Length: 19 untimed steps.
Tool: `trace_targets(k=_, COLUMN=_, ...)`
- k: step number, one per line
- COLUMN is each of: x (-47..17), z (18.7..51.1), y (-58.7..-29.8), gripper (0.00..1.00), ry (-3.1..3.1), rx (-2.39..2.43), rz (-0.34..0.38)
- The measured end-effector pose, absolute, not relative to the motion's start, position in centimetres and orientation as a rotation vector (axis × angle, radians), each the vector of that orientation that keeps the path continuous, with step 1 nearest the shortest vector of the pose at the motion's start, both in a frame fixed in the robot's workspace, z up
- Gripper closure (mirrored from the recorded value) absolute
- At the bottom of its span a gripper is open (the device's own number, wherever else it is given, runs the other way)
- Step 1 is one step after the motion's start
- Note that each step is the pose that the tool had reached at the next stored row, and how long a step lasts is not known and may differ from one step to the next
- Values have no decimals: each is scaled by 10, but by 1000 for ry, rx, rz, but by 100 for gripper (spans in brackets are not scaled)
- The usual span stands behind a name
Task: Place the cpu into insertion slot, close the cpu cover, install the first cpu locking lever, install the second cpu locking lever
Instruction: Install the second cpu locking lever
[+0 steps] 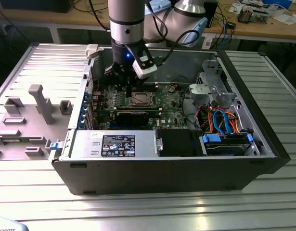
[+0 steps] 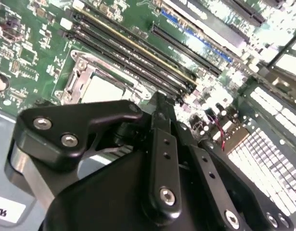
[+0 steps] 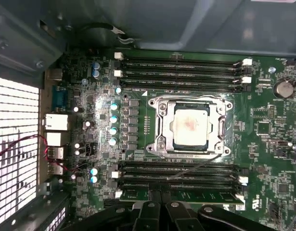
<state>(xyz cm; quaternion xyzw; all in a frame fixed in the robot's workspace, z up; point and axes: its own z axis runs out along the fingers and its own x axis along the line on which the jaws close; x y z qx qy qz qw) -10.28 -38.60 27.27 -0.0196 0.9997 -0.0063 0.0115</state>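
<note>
An open computer case [image 1: 263, 144] lies on a ribbed metal table [image 1: 138, 211] with the green motherboard [image 1: 169, 103] exposed; the arm [image 1: 127, 24] reaches down into the case so that the gripper [image 1: 122, 79] hangs just above the board, beside the insertion slot [image 1: 141, 100] on the exterior view's left. In the first wrist view the cpu [image 3: 189, 127] sits flat in the insertion slot [image 3: 160, 126], its pale metal top showing through the square opening of the cpu cover [image 3: 220, 126] — the cover lies down flat around the chip. A thin locking lever [image 3: 196, 166] runs slantwise from the socket's edge across the memory slots [image 3: 181, 175], raised off its seat rather than lying along the frame. The black fingertips [image 3: 160, 208] stand close together at the picture's edge, near the free end of that lever; nothing is seen between them, and whether they touch the lever cannot be told. In the second wrist view the gripper [image 2: 160, 103] has its jaws drawn together over the memory slots [image 2: 123, 45], just beside the socketed cpu [image 2: 103, 89]. Further memory slots [image 3: 181, 72] flank the socket's other side. A grey fixture tray [image 1: 22, 120] stands outside the case — at the exterior view's left.
</note>
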Motion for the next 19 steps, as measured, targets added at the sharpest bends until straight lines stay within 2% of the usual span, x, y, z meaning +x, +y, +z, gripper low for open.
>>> trace_targets(k=5, x=-87, z=266, y=-386, gripper=89, ry=3122, rx=-61, rz=-21)
trace_targets(k=19, x=-97, z=238, y=-386, gripper=89, ry=3122, rx=-61, rz=-15)
